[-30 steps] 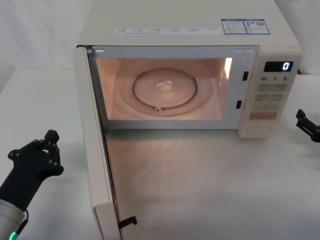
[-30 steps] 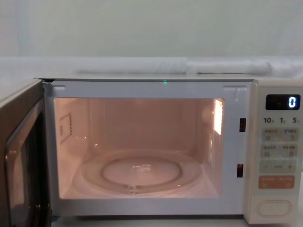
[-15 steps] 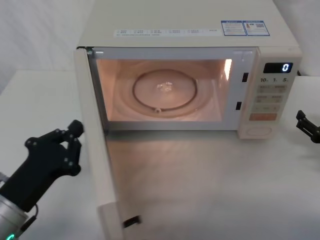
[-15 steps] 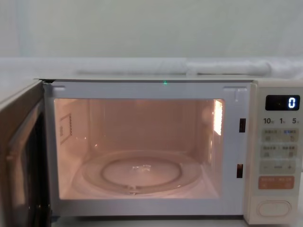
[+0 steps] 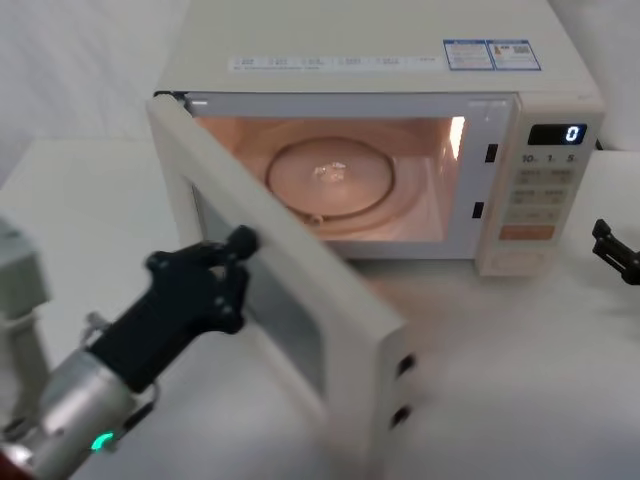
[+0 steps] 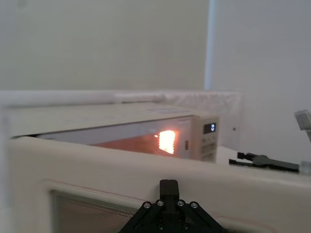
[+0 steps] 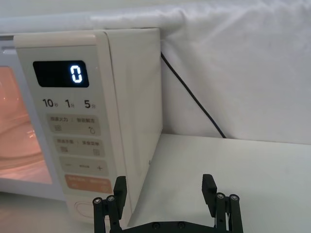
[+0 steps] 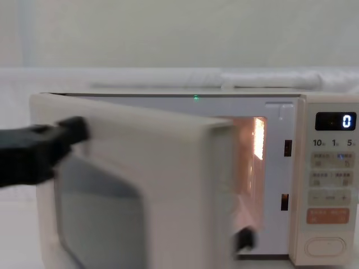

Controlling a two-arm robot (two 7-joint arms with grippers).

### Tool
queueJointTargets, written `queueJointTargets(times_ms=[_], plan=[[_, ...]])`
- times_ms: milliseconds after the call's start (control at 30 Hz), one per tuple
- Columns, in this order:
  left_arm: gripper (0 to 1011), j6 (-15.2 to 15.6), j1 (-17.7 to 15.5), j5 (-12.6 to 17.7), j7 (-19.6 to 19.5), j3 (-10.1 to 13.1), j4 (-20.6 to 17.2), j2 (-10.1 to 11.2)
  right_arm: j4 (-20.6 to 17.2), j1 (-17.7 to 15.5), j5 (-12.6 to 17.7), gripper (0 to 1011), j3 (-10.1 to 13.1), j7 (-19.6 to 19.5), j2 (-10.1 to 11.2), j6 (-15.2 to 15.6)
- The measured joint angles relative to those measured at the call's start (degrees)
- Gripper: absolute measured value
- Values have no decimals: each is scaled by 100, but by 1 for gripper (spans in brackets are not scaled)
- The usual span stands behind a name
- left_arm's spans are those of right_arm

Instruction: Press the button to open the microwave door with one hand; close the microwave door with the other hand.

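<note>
1 arm matters: left gripper (image 5: pixel 232 258), fingers closed, presses the microwave door (image 5: pixel 300 290); its opening lies beyond them. Right gripper (image 7: pixel 165 194) waits open.

A test bench or lab, not a kitchen: a lone microwave (image 5: pixel 380 150) on a white table (image 5: pixel 80 200), white sheeting (image 7: pixel 233 63) draped behind.

I see a white tabletop (image 5: pixel 520 370) carrying one appliance: a cream microwave (image 5: pixel 370 40) standing directly on it, toward the back. The surface runs out in front of the microwave and on both sides. A dark power cord (image 7: pixel 192 92) hangs behind the microwave's right side.
</note>
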Motion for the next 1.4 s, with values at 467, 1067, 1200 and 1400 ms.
queueJointTargets(times_ms=[467, 1067, 1200, 1400], plan=[[0, 595, -1275, 799, 765, 1146, 609, -402, 0, 0, 0, 1002, 0, 0, 0, 0], [0, 1162, -2461, 1720, 808, 1956, 1127, -959, 0, 0, 0, 1002, 0, 0, 0, 0], [0, 1207, -2687, 1788, 717, 2084, 1290, -1050, 0, 0, 0, 1002, 0, 0, 0, 0], [0, 1237, -3055, 1901, 603, 2289, 1587, -1217, 0, 0, 0, 1002, 0, 0, 0, 1]])
